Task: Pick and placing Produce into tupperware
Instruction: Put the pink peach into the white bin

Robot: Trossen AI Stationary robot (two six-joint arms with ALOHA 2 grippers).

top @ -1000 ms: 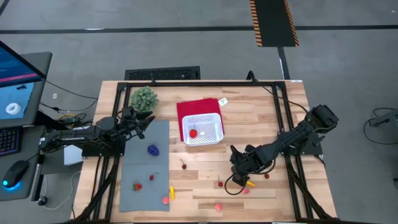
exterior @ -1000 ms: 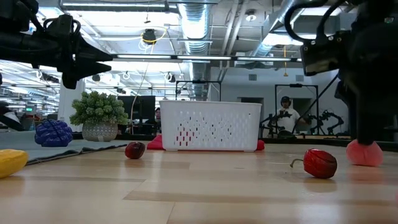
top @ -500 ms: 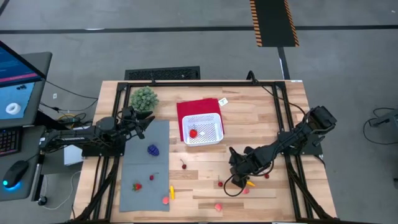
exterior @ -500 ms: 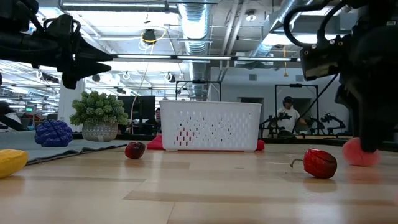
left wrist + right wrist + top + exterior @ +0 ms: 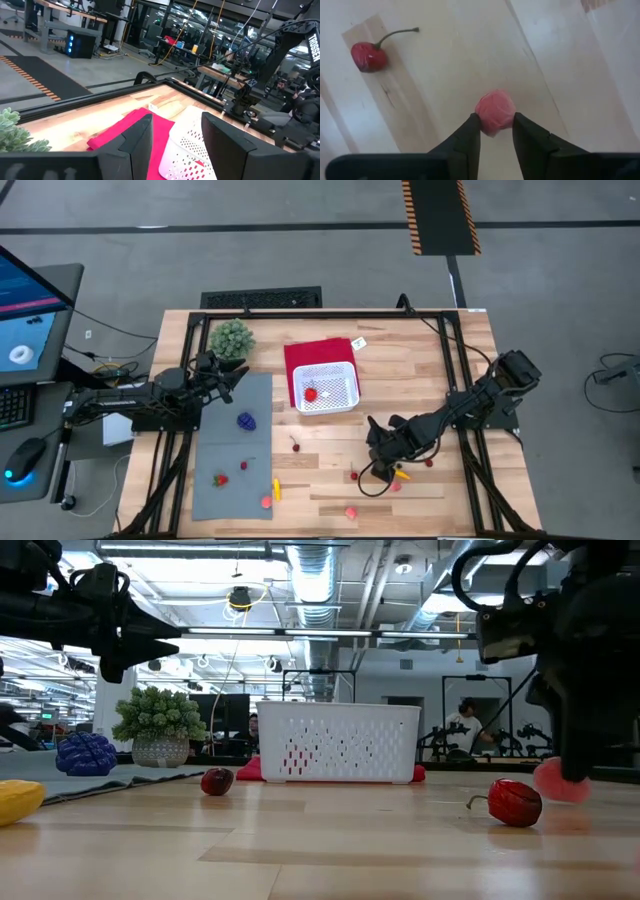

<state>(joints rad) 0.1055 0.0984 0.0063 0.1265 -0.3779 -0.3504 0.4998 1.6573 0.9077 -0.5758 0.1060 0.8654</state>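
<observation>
My right gripper [image 5: 495, 131] points steeply down at the table's near right, shut on a small pink round piece of produce [image 5: 495, 111]. The white latticed tupperware [image 5: 325, 388] stands on a red cloth [image 5: 312, 352] at mid table, with one red piece [image 5: 311, 393] inside. More produce lies loose: a cherry [image 5: 369, 55], a purple piece [image 5: 246, 420], a yellow piece [image 5: 402, 475], and several red and pink ones. My left gripper [image 5: 175, 135] waits open and level over the far left of the grey mat [image 5: 232, 480]. My right gripper pinches the pink piece by its two opposite sides [image 5: 483, 116] between the two fingertips. The fingers come from above, slanting down. Whether the piece is on the wood or just off it, I cannot tell.
A green bushy plant [image 5: 231, 337] stands at the far left corner. A red piece [image 5: 514, 802] lies close to my right gripper [image 5: 566, 776] on its left. A dark metal frame runs along the table's edges. Bare wood lies between the tupperware and the near edge.
My right gripper's fingers have closed in on the pink piece and taken hold of it. The piece has shifted slightly toward the table's left with them.
</observation>
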